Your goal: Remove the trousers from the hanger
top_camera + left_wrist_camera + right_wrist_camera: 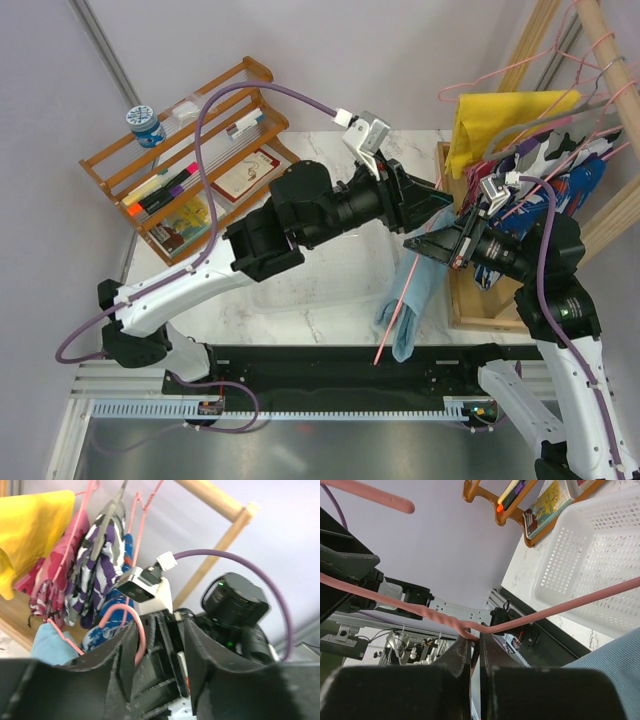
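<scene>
The right gripper (476, 645) is pressed together on the thin, twisted pink wire of the hanger (427, 614). The left gripper (162, 630) stands spread around its curved hook. The soft, plain sky-blue trousers (405, 330) hang on the hanger, beside the perforated white plastic basket (590, 555).

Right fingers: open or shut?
Shut on the hanger: in the right wrist view the right fingers press together, the pink wire's twisted neck pinched between them.
</scene>
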Motion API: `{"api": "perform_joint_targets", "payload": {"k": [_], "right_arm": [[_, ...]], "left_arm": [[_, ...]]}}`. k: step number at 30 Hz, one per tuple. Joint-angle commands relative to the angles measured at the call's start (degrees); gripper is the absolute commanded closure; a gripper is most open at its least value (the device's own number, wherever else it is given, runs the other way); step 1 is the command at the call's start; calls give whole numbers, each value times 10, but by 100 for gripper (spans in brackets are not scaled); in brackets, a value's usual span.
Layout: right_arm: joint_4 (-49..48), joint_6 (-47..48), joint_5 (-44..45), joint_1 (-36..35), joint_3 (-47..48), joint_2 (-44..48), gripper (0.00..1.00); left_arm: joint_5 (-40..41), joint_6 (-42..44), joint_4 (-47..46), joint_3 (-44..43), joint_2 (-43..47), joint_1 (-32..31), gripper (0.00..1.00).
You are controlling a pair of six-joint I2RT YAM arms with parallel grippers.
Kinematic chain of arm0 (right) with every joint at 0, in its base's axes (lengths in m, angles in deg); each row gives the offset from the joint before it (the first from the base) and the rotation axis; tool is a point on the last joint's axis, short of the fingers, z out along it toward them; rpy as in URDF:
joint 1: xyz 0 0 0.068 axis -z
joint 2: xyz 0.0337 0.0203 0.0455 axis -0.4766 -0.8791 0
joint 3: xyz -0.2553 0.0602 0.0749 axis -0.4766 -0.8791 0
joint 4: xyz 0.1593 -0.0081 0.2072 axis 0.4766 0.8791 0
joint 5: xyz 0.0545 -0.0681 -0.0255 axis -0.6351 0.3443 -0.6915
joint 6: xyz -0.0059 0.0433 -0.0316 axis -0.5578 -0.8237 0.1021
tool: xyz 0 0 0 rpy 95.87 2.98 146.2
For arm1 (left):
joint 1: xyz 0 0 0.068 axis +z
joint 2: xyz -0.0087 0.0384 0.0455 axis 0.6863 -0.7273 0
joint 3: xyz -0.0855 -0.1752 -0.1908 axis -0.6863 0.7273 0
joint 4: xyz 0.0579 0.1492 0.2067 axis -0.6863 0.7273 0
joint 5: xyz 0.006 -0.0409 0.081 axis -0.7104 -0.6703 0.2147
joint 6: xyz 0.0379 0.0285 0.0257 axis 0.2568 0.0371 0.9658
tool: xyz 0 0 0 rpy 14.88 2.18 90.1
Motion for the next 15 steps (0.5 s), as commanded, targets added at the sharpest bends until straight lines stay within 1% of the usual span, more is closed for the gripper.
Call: {"api": "perform_joint_targets", "payload": {"k": [1,2,3,4,7,8,9,10,11,13,14,15], "right_arm": [[-49,-23,16,-2,13,15,100],[-56,-31,15,-2,9,17,100],[-60,-40,15,-2,5,20,100],[-65,-44,15,-2,1,23,100],[-65,-52,17,-2,-2,30,100],[-64,-55,17,-2,-2,31,100],[-65,-58,16,-2,-2,35,100],[-65,-64,14,-2,1,35,100],[-64,-67,13,-2,3,36,100],[-64,-79,8,-2,13,37,100],[-64,-82,7,-2,18,37,100],[-63,-86,5,-2,29,35,100]], "left_arm": [[-38,10,-44,7,75,-2,47],[-53,14,-36,10,82,-2,46],[-58,17,-19,18,101,-1,41],[-66,22,-11,23,110,-1,30],[-79,39,19,48,159,-1,31],[-79,46,27,70,175,-1,32],[-76,65,34,83,190,-1,33],[-72,75,48,99,230,-1,36],[-62,83,55,134,248,-1,38],[-21,109,89,170,307,-1,40],[-10,118,100,204,326,-1,40],[1,137,111,223,341,-1,36]]}}
